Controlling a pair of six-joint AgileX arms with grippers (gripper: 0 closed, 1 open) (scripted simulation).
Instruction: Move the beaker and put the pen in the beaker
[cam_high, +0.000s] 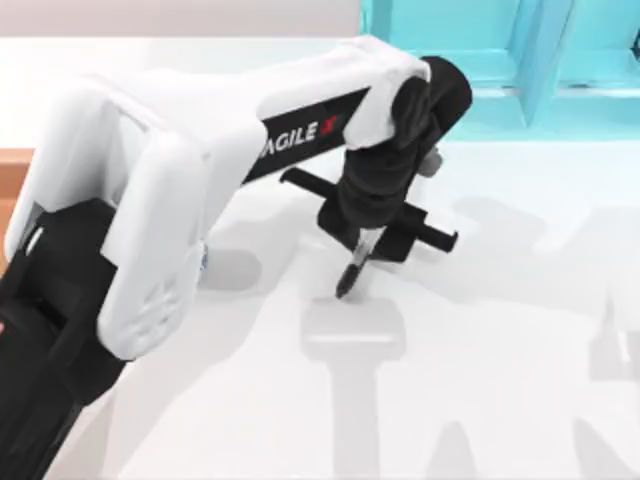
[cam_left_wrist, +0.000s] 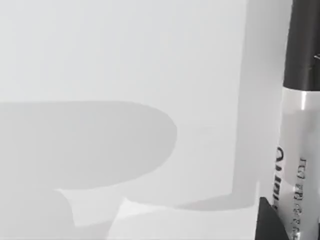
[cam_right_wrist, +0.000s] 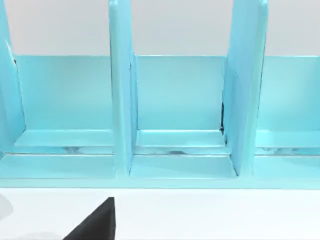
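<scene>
Behind, turquoise shelving (cam_right_wrist: 175, 100); overhead, left end effector (cam_high: 362, 238) grips pen (cam_high: 352, 270).

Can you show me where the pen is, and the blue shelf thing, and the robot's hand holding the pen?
pen (cam_high: 352, 270), top view, on its dark lower end.
blue shelf (cam_right_wrist: 180, 95), right wrist view, on the middle compartment's back wall.
left gripper (cam_high: 372, 222), top view, between its fingertips around the pen.

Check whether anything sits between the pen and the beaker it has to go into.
I cannot say: the left gripper holds the pen upright above the white table, tip down. No beaker is visible, so that path can't be judged. The table around the pen looks bare.
</scene>
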